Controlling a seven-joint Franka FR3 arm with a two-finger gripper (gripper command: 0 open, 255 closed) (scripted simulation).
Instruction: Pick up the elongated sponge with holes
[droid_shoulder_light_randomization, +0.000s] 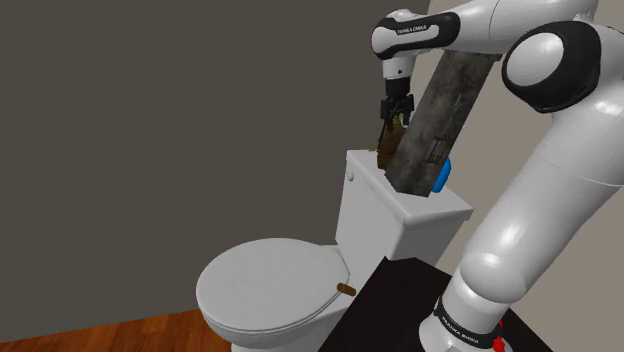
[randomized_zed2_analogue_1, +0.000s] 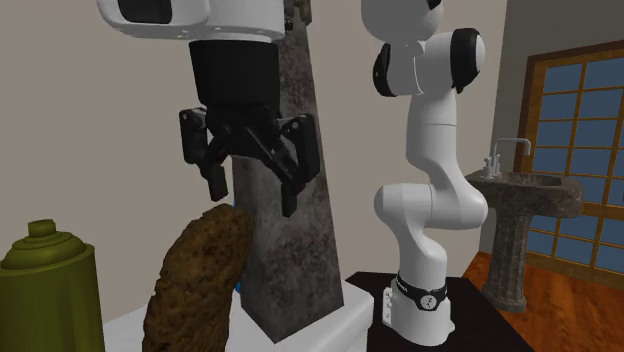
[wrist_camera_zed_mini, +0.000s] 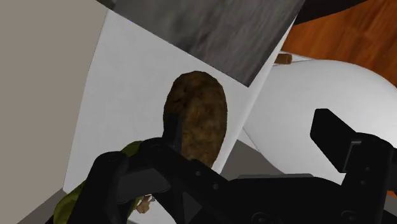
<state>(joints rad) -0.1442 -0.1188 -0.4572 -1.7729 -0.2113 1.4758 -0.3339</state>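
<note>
The elongated brown sponge (droid_shoulder_light_randomization: 382, 141) stands on end on top of the white toilet tank (droid_shoulder_light_randomization: 390, 215), standing clear of a tall dark grey slab (droid_shoulder_light_randomization: 440, 105). My black gripper (droid_shoulder_light_randomization: 398, 110) hangs just above the sponge's upper end, open and holding nothing. From the second exterior view the sponge (randomized_zed2_analogue_1: 195, 280) lies below the gripper (randomized_zed2_analogue_1: 252, 195) and slightly to that view's left. Through the wrist camera the sponge (wrist_camera_zed_mini: 197, 118) sits close to one finger, off-centre in the gap of the gripper (wrist_camera_zed_mini: 250, 127), with no finger touching it.
An olive green can (randomized_zed2_analogue_1: 50, 275) stands beside the sponge on the tank. A blue object (droid_shoulder_light_randomization: 442, 176) peeks from behind the slab. Below are the closed toilet lid (droid_shoulder_light_randomization: 270, 285) and a small brown cylinder (droid_shoulder_light_randomization: 345, 289). A pedestal sink (randomized_zed2_analogue_1: 520, 185) stands beyond the arm's base (randomized_zed2_analogue_1: 420, 300).
</note>
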